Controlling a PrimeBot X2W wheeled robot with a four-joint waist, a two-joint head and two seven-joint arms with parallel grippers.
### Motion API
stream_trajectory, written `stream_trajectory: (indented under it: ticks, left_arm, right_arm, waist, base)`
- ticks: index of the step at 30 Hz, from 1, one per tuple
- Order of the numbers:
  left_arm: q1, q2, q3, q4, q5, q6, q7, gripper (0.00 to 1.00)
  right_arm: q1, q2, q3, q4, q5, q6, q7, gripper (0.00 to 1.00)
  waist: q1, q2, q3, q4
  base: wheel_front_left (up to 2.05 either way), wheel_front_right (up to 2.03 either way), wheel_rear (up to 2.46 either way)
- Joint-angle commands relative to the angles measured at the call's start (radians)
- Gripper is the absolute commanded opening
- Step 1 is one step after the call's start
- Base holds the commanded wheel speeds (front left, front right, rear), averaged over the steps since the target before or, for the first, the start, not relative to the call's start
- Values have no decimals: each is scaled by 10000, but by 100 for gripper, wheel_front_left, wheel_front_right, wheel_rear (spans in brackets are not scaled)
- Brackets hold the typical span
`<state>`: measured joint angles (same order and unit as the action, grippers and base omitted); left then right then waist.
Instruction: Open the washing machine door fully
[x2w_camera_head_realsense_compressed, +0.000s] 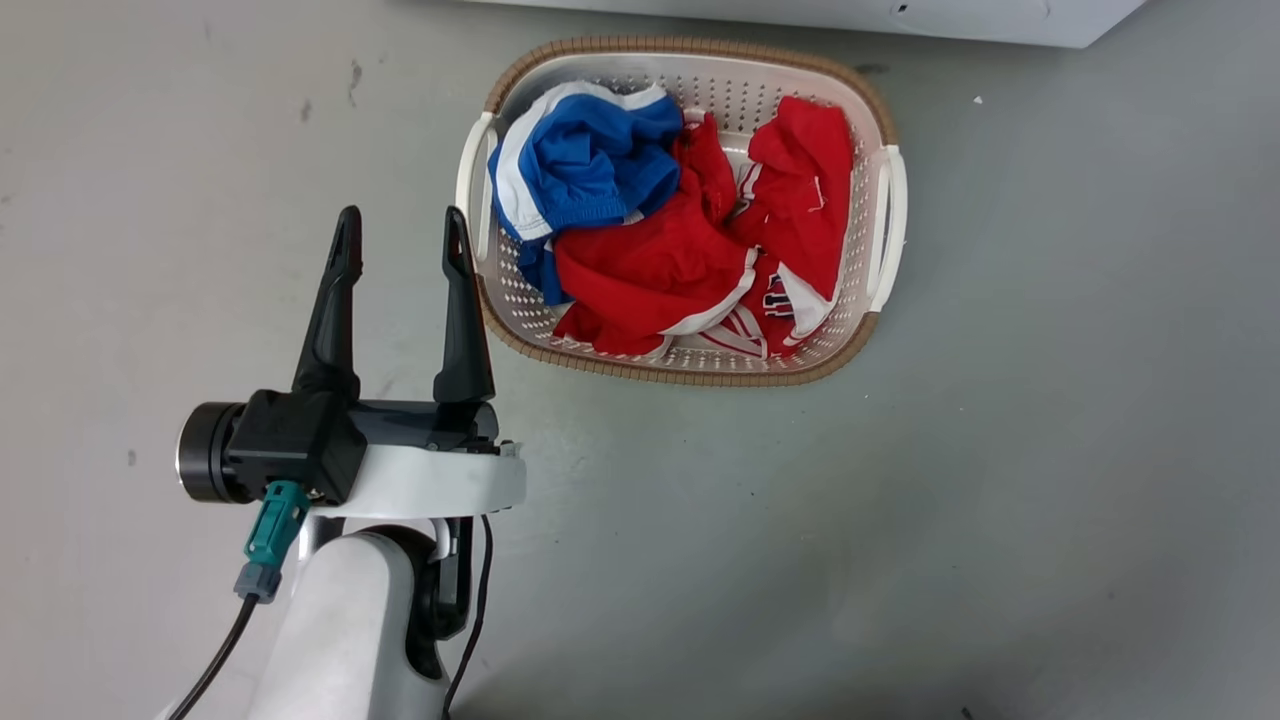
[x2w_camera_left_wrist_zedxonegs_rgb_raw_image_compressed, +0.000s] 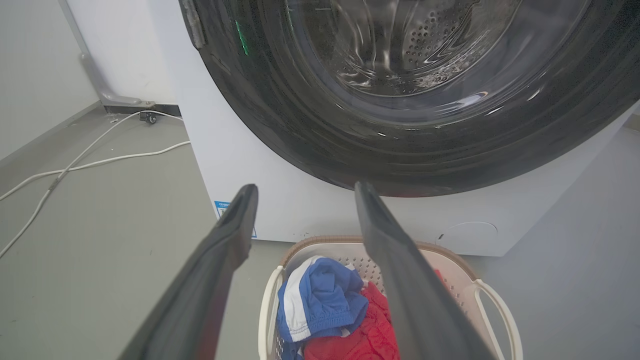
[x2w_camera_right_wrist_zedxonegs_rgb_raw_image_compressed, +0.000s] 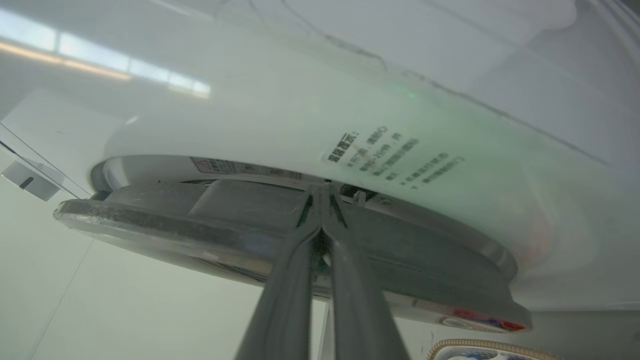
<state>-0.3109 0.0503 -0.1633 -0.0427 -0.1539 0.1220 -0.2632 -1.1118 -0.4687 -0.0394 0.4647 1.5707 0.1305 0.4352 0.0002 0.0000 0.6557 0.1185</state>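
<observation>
Your left gripper (x2w_camera_head_realsense_compressed: 402, 218) hangs empty, fingers spread, facing the large glossy black round washing machine door (x2w_camera_left_wrist_zedxonegs_rgb_raw_image_compressed: 310, 145) on the big white boxy washing machine (x2w_camera_left_wrist_zedxonegs_rgb_raw_image_compressed: 235, 165). The door looks rigid, hinged and slick, so pull at its rim, where your right gripper (x2w_camera_right_wrist_zedxonegs_rgb_raw_image_compressed: 320, 190) has its fingers pressed together.

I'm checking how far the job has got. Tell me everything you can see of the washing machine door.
The washing machine door is a wide round disc, glossy black, with a clear glass bowl at its centre through which the perforated steel drum shows. It lies nearly flat against the white washing machine, not swung open. In the right wrist view its rim is seen edge-on, and the right pincer, fingers together, has its tips at the gap behind that rim.
</observation>
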Motion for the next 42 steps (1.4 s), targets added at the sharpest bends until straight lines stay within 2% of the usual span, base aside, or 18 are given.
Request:
stream_trajectory:
  ticks: [1,7,14,23,28,32,42]
  left_arm:
    - [-150,-2,-51,-52,-43,36,-24,100]
    - [-307,-2,-166,-77,-132,127,-24,100]
    - [-387,-3,-115,0,-151,113,-24,100]
    - [-372,-2,-5,127,-70,6,-24,100]
    - [-274,0,63,171,28,-52,-24,100]
    - [-92,-2,144,169,81,-73,-24,100]
    - [194,0,273,229,193,-159,-24,100]
  right_arm:
    - [-277,-20,101,99,-82,4,126,0]
    - [-827,63,641,349,-348,4,594,0]
    - [-636,204,890,144,-342,15,950,0]
    - [215,302,1251,-416,-267,15,1543,0]
    - [864,442,1464,-1054,-111,18,1900,0]
    - [1444,314,1386,-1404,-26,13,1966,0]
    - [3046,651,1692,-2833,292,6,2321,0]
  waist:
    - [-2,0,139,75]
    - [-2,0,380,158]
    - [-2,0,438,134]
    - [-2,0,118,-84]
    - [-2,0,-95,-184]
    - [-2,0,-269,-285]
    - [-2,0,-743,-450]
  base:
    - [0,0,0]
    - [0,0,0]
    - [0,0,0]
    - [0,0,0]
    - [0,0,0]
    - [0,0,0]
    - [0,0,0]
